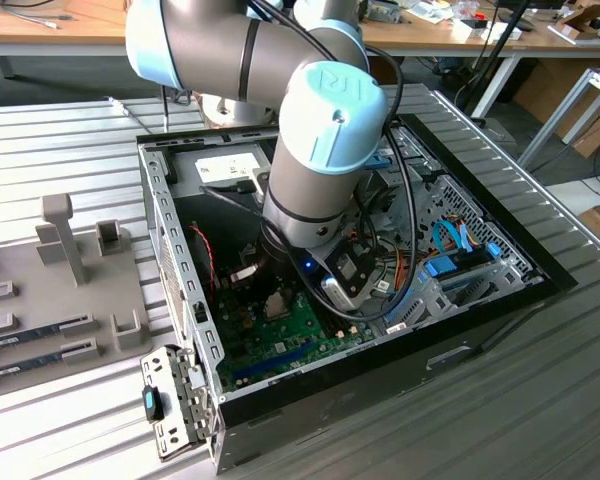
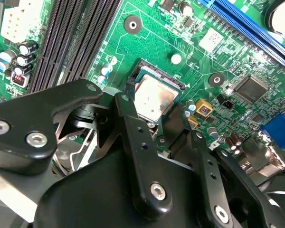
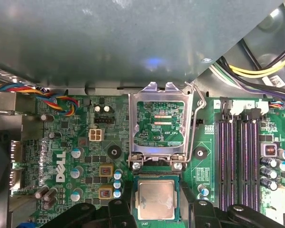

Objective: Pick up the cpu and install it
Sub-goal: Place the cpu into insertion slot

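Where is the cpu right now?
In the first wrist view the cpu lies low over the green motherboard at the tip of the pincer, right beside the hinge end of the flipped-open metal load frame, with the black memory slots nearby.

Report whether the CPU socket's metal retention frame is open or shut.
Open: the retention frame lies folded back, with the cpu uncovered beside it.

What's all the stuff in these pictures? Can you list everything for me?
cpu: one, silver with green rim, gripped by the pincer.
socket frame: one, silver, flipped open beside the cpu.
motherboard: one, green, inside the computer case.
memory slots: four, dark, on the motherboard.
computer case: one, black, on the ribbed table.
tray: one, grey, at the exterior view's left.
robot arm: one, grey with light-blue caps, reaching into the case.
pincer: one, black, closed on the cpu.
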Motion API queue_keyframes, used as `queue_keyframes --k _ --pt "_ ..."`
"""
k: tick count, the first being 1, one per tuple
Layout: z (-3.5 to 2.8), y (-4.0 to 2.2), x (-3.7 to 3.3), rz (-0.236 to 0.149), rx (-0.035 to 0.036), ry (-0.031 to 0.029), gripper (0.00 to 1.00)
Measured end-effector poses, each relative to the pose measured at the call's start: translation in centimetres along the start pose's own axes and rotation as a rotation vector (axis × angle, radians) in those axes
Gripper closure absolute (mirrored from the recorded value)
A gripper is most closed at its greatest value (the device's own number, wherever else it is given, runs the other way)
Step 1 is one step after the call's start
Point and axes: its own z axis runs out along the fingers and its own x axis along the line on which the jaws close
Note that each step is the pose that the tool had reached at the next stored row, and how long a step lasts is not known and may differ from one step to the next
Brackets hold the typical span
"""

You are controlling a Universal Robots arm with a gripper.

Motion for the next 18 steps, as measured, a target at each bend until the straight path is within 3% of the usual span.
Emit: queue_keyframes --k 3,7,10,18 --pt "0.06 -0.01 0.0 0.0 0.0068 0.0 0.53" --pt "0.14 -0.01 -0.09 -0.001 0.0248 0.0 0.53" --pt "0.17 -0.01 -0.19 -0.001 0.0311 0.0001 0.53" --pt "0.3 0.18 -0.25 -0.001 0.0313 -0.0001 0.53"
